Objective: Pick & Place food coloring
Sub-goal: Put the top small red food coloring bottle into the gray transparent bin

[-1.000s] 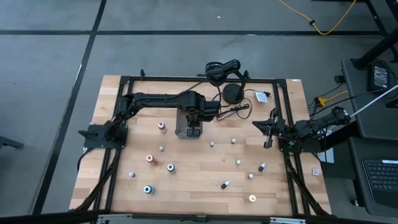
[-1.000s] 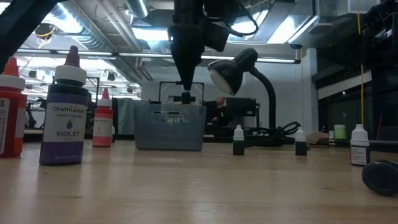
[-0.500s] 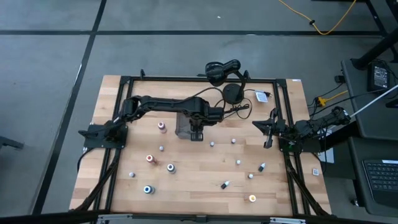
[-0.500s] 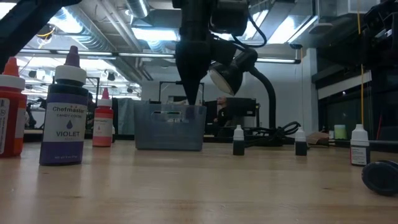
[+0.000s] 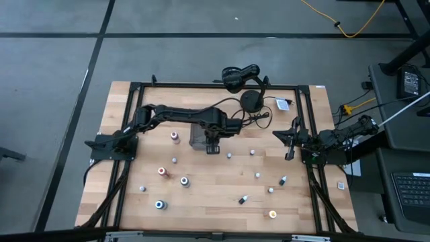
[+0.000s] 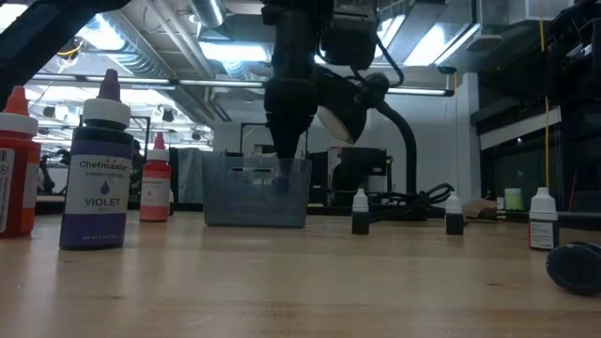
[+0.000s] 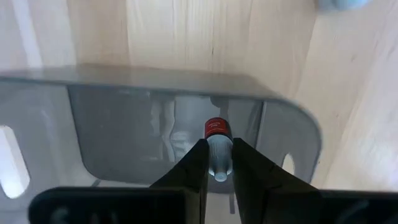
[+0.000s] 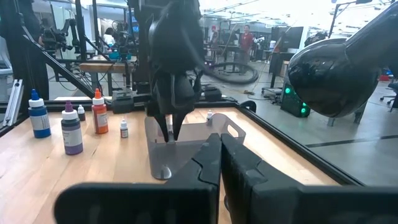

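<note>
Left claw clamped on a red-labeled food coloring bottle, lowered inside the gray tray. Other bottles scattered on the counter beyond it. Right claw pressed together, parked well apart at the counter's edge.

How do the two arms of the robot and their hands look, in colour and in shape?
Both arms are dark, nearly black, built of jointed segments. The left hand ends in two slim black fingers that taper to narrow tips. The right hand has the same two black, wedge-shaped fingers. No markings can be made out on either arm.
</note>
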Robot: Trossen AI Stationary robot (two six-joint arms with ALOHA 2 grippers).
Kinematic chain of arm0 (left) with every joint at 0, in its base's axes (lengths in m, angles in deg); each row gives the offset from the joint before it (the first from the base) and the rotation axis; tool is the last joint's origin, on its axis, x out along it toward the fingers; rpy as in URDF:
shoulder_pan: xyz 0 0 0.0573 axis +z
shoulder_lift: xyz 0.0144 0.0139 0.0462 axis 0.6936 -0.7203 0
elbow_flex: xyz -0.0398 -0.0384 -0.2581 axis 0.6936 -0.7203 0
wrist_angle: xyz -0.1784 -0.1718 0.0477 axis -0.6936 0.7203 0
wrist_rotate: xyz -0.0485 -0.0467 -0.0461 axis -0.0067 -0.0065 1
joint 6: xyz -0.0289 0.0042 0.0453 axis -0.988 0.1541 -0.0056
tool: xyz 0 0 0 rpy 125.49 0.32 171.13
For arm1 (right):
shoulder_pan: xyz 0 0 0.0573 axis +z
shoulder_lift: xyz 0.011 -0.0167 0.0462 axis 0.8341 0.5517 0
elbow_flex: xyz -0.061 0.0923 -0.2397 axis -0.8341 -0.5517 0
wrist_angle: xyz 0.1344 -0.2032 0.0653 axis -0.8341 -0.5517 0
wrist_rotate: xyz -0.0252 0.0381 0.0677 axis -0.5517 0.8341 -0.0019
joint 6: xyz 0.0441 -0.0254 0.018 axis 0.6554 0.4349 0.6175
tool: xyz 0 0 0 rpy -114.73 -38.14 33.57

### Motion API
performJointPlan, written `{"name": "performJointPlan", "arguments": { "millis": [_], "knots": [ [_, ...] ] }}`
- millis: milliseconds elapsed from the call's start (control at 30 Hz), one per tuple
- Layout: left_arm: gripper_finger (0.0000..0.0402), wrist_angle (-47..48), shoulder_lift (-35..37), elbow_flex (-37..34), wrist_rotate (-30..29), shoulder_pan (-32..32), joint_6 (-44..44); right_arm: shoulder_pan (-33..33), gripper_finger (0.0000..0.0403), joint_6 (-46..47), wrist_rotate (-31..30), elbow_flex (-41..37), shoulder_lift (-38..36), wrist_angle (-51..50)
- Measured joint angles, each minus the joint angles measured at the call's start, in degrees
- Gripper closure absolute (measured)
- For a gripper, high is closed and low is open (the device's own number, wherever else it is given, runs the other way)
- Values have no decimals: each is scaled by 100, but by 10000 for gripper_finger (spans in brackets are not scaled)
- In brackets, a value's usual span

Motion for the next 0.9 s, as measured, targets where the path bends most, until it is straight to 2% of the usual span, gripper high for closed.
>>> {"name": "performJointPlan", "arguments": {
  "millis": [333,900],
  "knots": [
    [357,-577,4,-385,212,-37,-126,-1,388,0,0,0,0,0],
    [357,-686,4,-441,242,-9,-162,0,388,1,0,1,2,0]
  ]
}}
